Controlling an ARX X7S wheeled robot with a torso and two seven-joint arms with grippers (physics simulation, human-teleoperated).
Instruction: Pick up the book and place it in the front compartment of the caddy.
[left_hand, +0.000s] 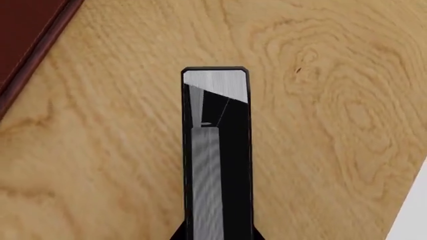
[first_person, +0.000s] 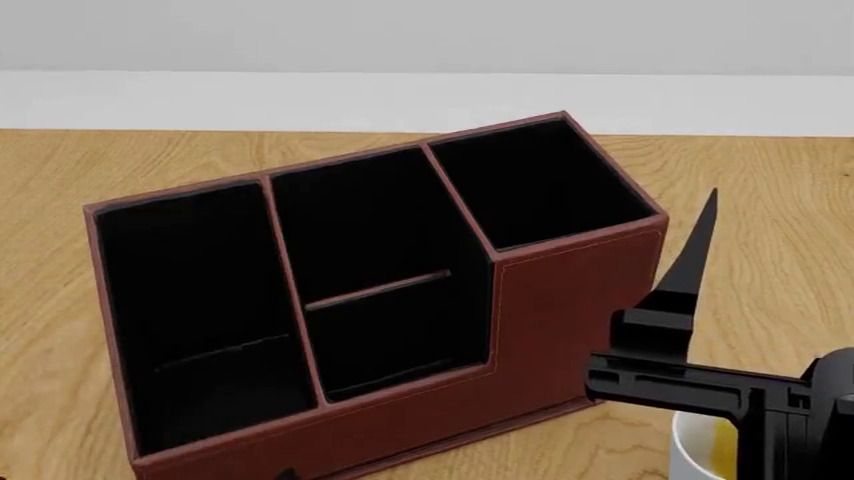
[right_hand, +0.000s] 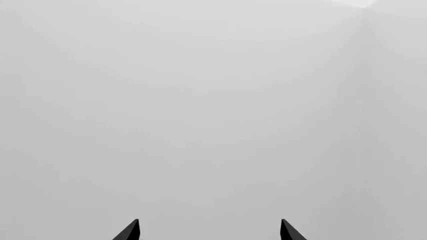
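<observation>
Caddy (first_person: 534, 330) fills most of what we see from the head view, a reddish-brown box with black lining sitting on the wooden counter (first_person: 747, 190). Its tall square cell lies toward 1 o'clock, the long wide cell toward 9 o'clock. Between them sits the front compartment (first_person: 394, 335), low-walled, bounded on its far side by a thin reddish crossbar (first_person: 378, 289).

At 4 o'clock the right tool (first_person: 674, 300) stands beside the caddy's taller end, one pointed finger aimed upward. In the right wrist view we see its two finger tips well apart with nothing between them, so it is released, facing only a pale wall. Just under it, the rim of a white mug (first_person: 697, 450) with yellow inside shows at the frame's lower edge.

In the left wrist view, the book (left_hand: 217, 150) is seen edge-on, black covers around grey-white pages, gripped by the left tool, above bare wood. A corner of the caddy shows nearby.
</observation>
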